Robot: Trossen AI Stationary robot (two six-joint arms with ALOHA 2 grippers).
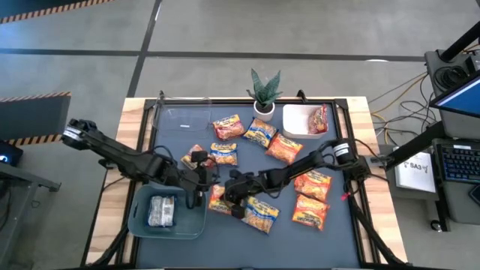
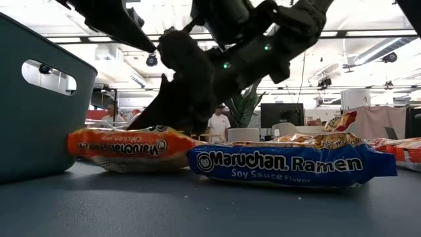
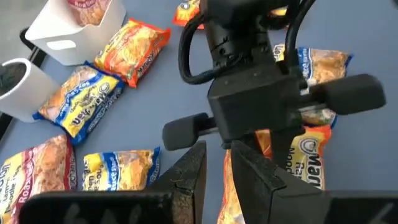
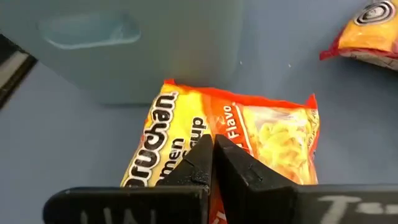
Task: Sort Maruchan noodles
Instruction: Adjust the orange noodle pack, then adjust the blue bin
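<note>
Slightly parted, the jaws of the left gripper [image 1: 201, 182] seem to hang empty well above the orange chicken packet [image 1: 218, 199], though the right arm blocks much of that view. This packet lies just right of the teal bin [image 1: 196, 225], which already holds a silvery packet [image 1: 160, 211]. Right gripper [image 1: 234, 186] is fully closed, down at the same packet, probably pinching it. Next, the right must carry the packet into a bin. Other packets [image 1: 310, 196] lie further right, unsorted, and the white bin [image 1: 294, 129] holds one red packet [image 1: 319, 118].
</note>
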